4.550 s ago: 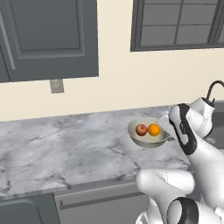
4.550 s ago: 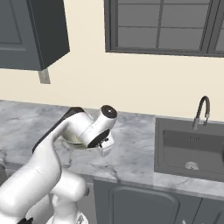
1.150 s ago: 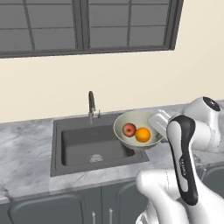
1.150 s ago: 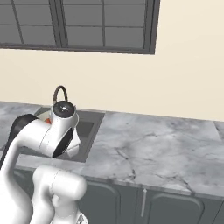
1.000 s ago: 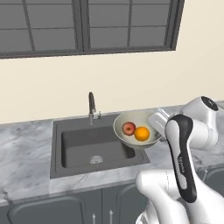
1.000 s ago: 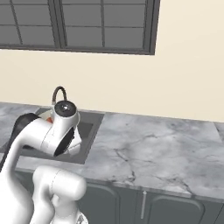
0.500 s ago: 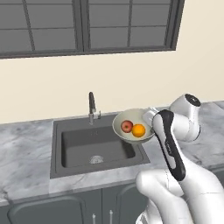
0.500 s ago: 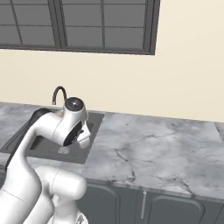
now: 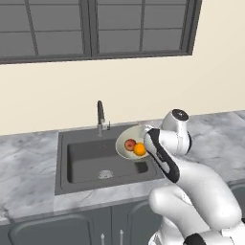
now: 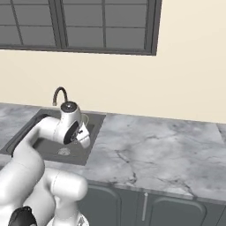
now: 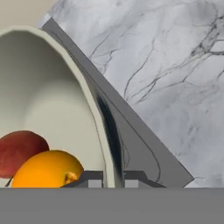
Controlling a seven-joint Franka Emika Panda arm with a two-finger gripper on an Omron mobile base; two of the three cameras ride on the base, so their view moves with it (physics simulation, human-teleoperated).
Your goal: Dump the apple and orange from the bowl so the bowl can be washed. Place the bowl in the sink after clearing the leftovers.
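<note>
Arm reaching forward over sink (image 9: 81, 162), wrist bent, gripper (image 11: 113, 178) pinching bowl (image 9: 125, 139) rim, one finger each side of wall. Bowl hanging tilted above basin's right part, apple (image 9: 129, 144) and orange (image 9: 139, 149) lying inside, touching. Versus half second ago: bowl tipping further toward basin, elbow swinging closer to faucet (image 9: 100, 116).

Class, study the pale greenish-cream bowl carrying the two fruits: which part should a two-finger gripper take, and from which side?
Take the pale greenish-cream bowl by its thin rim, from the edge away from the red apple and bright-orange fruit. The wall is slim enough to pinch, one finger inside, one outside, as the gripper does now.
</note>
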